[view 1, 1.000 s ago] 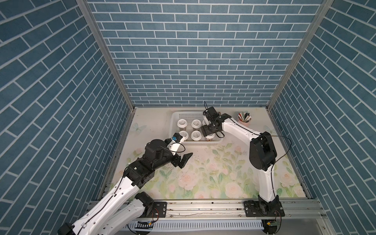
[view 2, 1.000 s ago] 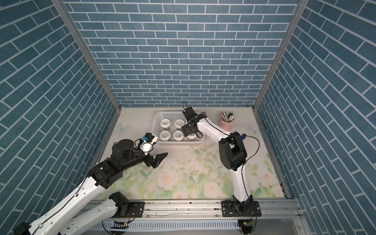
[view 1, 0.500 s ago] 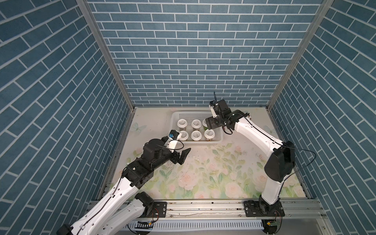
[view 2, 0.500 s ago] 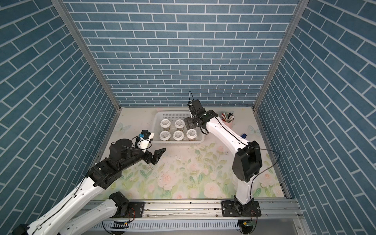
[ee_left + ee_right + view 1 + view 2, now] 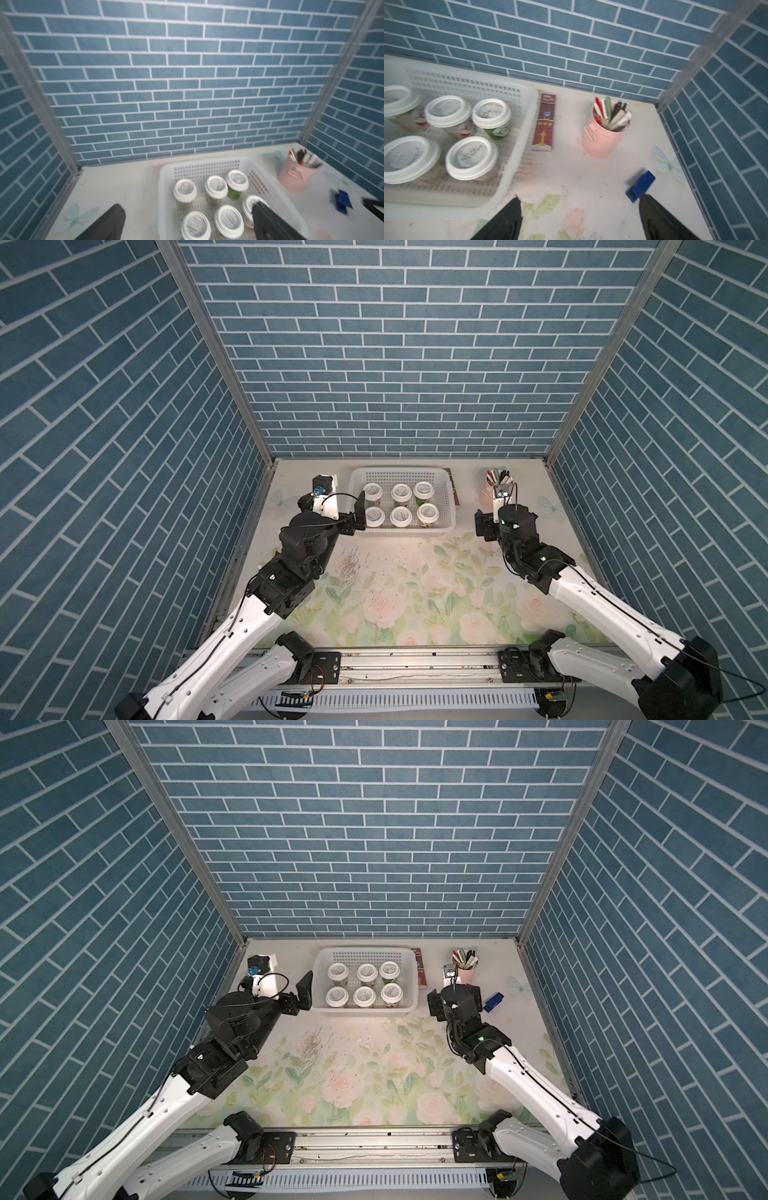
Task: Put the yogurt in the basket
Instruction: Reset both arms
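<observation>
Yogurt (image 5: pixel 401 491) was found wholly inside the basket (image 5: pixel 405 530), which was set at the upper middle of the table (image 5: pixel 415 585) in both top views, its long axis laid from left to right of the frame. Six cups were counted, stood upright with lids up in two rows of three along that axis. One green body was made out at the right end of the back row, and the others were seen as tan wherever their sides showed. No cup was seen on the table outside the basket. The left gripper (image 5: pixel 188 206) was held just beside the basket's short left wall, with jaws spread wide and nothing gripped. The right gripper (image 5: pixel 579 198) was held off to the right of the basket, near it but apart, with jaws likewise spread and empty. From either gripper the cups were thus to be looked for toward the middle of the frame, and the left gripper was judged the nearer. One basket and two grippers were counted. One red box (image 5: pixel 544 122) was counted just beside the basket's right wall, one pink cup of pens (image 5: pixel 604 135) further right, and one blue piece (image 5: pixel 640 184) toward the lower right of the right wrist view. Placing was judged done, so a pull-back rather than a reach was expected next.
</observation>
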You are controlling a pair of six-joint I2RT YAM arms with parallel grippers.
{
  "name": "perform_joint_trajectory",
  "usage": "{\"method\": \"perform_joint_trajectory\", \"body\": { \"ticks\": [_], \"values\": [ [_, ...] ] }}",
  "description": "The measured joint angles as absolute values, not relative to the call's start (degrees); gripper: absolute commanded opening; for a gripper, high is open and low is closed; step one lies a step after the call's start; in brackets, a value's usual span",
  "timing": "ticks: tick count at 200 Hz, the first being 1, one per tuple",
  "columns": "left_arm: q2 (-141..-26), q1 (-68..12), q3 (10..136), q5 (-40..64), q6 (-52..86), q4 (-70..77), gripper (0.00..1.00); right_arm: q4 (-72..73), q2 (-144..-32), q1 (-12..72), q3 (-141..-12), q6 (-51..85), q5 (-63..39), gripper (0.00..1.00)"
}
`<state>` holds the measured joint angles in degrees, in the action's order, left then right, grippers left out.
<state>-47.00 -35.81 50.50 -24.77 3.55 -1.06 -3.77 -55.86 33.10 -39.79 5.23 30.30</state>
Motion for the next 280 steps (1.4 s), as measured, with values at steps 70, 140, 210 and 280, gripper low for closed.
{"method": "perform_joint_trajectory", "body": {
  "ticks": [70,140,210,280],
  "values": [
    [-41.23,-24.58,34.63,-32.08,-0.25,16.38,1.0,20.62,-33.63,25.91,-8.23,2.44,35.9,0.93],
    [-53.65,-12.73,18.39,-24.95,-1.83,30.48,1.0,47.92,-53.78,18.09,-1.52,-1.54,28.23,0.93],
    [-74.41,-10.66,8.45,-19.57,-2.02,58.08,0.93,65.28,-72.86,13.3,-4.91,-4.1,18.17,0.91],
    [-83.22,-8.21,18.57,-6.48,-6.17,59.7,0.9,76.27,-86.41,5.43,-8.12,-5.87,8.54,0.91]
  ]
}}
